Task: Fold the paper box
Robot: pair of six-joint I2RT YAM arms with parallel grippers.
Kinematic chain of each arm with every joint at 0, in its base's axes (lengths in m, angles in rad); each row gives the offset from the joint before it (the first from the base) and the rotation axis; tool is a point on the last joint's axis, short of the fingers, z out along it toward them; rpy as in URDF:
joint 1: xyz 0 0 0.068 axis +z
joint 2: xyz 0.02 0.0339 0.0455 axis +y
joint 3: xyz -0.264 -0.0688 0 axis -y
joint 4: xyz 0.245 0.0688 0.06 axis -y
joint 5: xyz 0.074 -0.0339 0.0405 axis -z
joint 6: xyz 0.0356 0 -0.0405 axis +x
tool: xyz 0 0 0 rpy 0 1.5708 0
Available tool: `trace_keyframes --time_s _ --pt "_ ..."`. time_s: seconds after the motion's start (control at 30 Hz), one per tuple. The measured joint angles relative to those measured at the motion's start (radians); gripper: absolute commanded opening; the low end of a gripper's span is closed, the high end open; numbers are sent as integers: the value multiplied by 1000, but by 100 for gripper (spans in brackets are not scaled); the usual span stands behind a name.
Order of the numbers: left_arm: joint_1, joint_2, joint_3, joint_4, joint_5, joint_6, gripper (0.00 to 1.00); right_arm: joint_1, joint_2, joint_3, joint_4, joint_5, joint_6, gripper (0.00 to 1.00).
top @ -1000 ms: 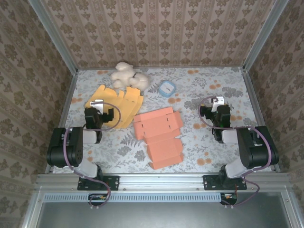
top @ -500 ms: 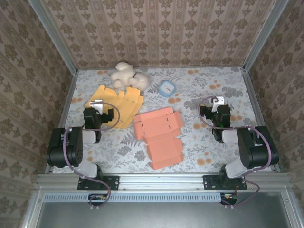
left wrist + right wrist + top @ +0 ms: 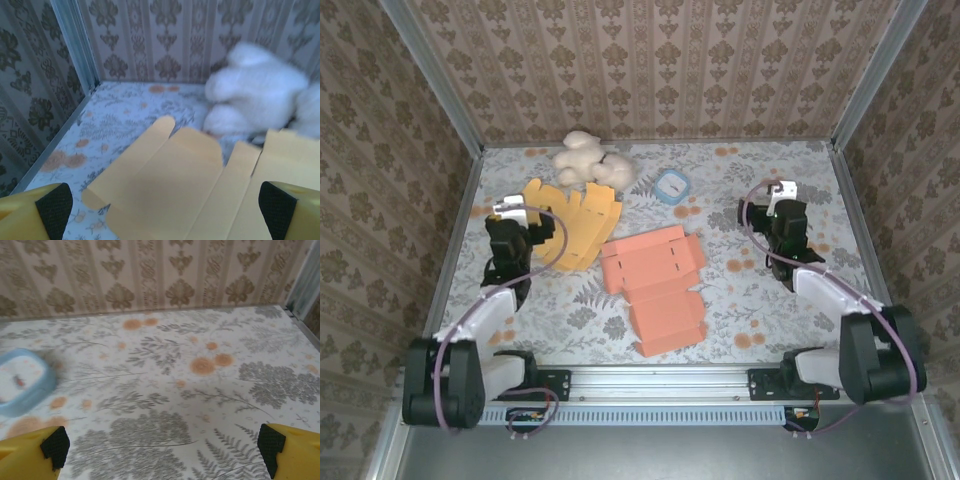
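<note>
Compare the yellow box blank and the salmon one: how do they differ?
Colour: the yellow blank is mustard yellow; the salmon blank is pinkish orange.
Place: the yellow blank lies far left, beneath the open left gripper and just before the white plush toy; the salmon blank lies mid-table, between the arms.
Lie: the yellow blank sits diagonally; the salmon blank runs toward the near edge.
Shared: both lie flat, unfolded, ungripped.

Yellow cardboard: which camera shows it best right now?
The top external view: nearly the whole flat yellow cardboard lies in frame, beside the pink one. The left wrist view catches its flaps close up, slightly blurred and cut off at the frame edge.
</note>
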Motion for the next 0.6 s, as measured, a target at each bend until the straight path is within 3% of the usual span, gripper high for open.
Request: trace_keyframes --time_s 0.2,0.37,0.6 --pt "-56 -221 46 -285 72 -234 100 158 -130 79 -187 16 -1 100" --pt "-385 -317 20 -454 -2 -354 99 208 -218 103 -271 18 0 100" --pt "-652 -157 11 -525 -152 -423 91 208 -283 105 -345 45 5 100"
